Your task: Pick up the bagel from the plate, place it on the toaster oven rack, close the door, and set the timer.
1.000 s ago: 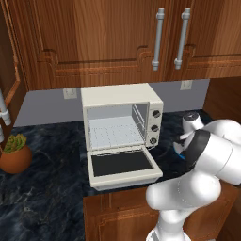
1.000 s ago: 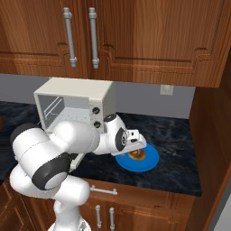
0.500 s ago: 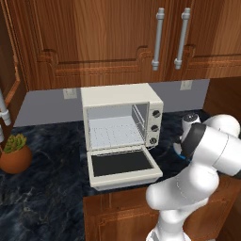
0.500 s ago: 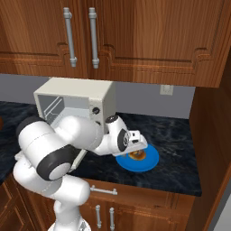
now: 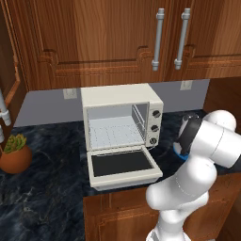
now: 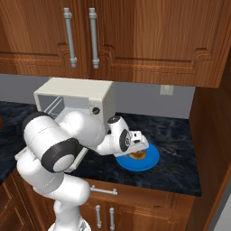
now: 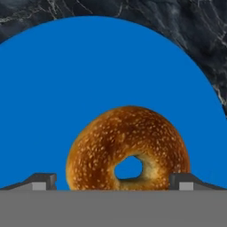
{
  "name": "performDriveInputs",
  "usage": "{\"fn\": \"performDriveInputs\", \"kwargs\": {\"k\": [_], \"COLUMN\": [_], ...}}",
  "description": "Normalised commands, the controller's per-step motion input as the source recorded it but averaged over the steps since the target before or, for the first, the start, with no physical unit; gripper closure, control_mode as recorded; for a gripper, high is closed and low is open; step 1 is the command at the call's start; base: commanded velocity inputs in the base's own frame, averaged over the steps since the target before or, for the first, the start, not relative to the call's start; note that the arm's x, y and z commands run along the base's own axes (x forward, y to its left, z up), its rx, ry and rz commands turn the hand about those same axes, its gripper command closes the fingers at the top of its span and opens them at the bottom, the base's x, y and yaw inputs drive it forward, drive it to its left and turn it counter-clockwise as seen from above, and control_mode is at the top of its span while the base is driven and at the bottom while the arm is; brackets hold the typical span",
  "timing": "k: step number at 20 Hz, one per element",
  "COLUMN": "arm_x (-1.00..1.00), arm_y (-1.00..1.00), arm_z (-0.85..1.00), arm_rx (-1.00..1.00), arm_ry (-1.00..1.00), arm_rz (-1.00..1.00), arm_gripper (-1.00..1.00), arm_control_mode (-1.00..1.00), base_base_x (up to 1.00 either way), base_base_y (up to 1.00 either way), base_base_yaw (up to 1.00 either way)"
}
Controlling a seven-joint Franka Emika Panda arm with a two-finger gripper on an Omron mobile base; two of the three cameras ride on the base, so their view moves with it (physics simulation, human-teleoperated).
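The bagel (image 7: pixel 128 148) is a golden-brown seeded ring lying flat on the bright blue plate (image 7: pixel 88 66). My gripper (image 7: pixel 114 181) hangs straight over it, open, with one fingertip on each side of the ring and nothing held. From the right base view the gripper (image 6: pixel 137 146) sits low over the plate (image 6: pixel 151 161), just right of the oven, and covers most of the bagel (image 6: pixel 136 156). The cream-white toaster oven (image 5: pixel 117 96) has its door (image 5: pixel 124 164) folded down flat. The pale wire rack (image 5: pixel 115 132) inside is bare.
Three knobs (image 5: pixel 154 127) run down the oven's right front. A potted plant (image 5: pixel 14 155) stands at the counter's far left. Wooden cabinets with metal handles (image 5: pixel 159 37) hang overhead. A wooden side wall (image 6: pixel 212 135) closes the counter on the right.
The arm's elbow has shifted slightly. The hand stays over the plate with its jaws still wide. Bagel, plate and oven door have not moved.
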Motion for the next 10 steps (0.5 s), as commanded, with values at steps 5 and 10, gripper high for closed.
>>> {"fn": "performDriveInputs", "kwargs": {"k": [5, 10], "arm_x": [0.03, 0.00], "arm_y": [-0.01, -0.03], "arm_z": [-0.30, -0.36], "arm_rx": [0.00, 0.00], "arm_ry": [0.00, 0.00], "arm_rz": [0.00, 0.00], "arm_gripper": [1.00, 1.00], "arm_control_mode": [-1.00, -1.00], "base_base_x": [0.00, 0.00], "base_base_y": [0.00, 0.00], "base_base_yaw": [0.00, 0.00]}}
